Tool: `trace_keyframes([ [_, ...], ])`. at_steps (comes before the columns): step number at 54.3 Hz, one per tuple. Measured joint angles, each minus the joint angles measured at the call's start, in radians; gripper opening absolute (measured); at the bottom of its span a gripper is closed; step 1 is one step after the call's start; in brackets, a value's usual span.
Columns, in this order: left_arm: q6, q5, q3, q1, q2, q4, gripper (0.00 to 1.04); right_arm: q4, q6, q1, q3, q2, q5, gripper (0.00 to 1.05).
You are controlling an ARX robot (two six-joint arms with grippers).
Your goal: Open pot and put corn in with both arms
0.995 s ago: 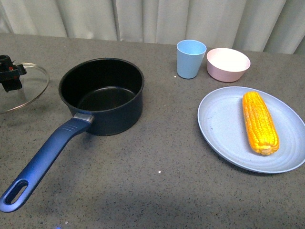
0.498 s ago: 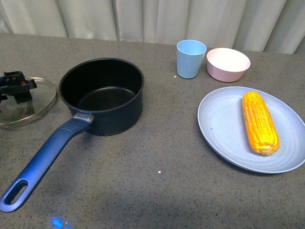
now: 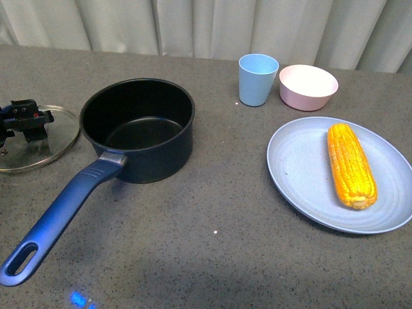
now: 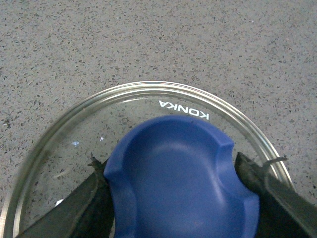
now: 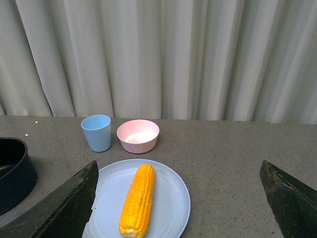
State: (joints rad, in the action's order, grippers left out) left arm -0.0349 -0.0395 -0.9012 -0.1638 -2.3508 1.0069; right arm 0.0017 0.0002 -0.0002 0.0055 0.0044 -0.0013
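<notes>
Left pincer [image 4: 171,167] is opening around the smooth blue plastic knob [image 4: 183,198] of the lid [image 4: 148,94], with black fingers [image 4: 84,203] at the knob's two notched sides. It points at a shallow downward slant, and only its boxy black end shows at the left edge of the front view. The lid is a clear glass disc with a steel rim and KONKA printed on it. It lies low at the left of the speckled grey surface [image 3: 212,212]; whether it touches is unclear.

Just beside it stands the pot [image 3: 138,129], round, navy, uncovered, matt black inside, its long looped handle [image 3: 58,219] slanting toward the near left corner.

Right pincer [image 5: 178,166] is spread wide with nothing between its fingers, raised and pointing level toward the pleated curtain [image 5: 163,54]. Ahead of it the corn [image 3: 351,164], knobbly and yellow-orange, lies on a pale blue plate [image 3: 296,167], well right of the pot. Behind the plate stand a blue cup [image 3: 257,78] and a pink bowl [image 3: 308,85].
</notes>
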Motion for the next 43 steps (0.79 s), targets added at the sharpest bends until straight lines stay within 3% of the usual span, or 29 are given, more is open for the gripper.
trace_keyframes([
  [12,-0.015,-0.004,0.015,-0.003,0.015,0.019,1.00,0.000,0.000,0.000,0.000,0.000,0.000,0.96],
  [31,-0.034,0.092,0.230,0.010,0.408,0.094,0.98,0.000,0.000,0.000,0.000,0.000,0.000,0.96],
  [43,-0.078,0.150,0.369,0.017,0.695,0.001,0.98,0.000,0.000,0.000,0.000,0.000,0.000,0.96],
])
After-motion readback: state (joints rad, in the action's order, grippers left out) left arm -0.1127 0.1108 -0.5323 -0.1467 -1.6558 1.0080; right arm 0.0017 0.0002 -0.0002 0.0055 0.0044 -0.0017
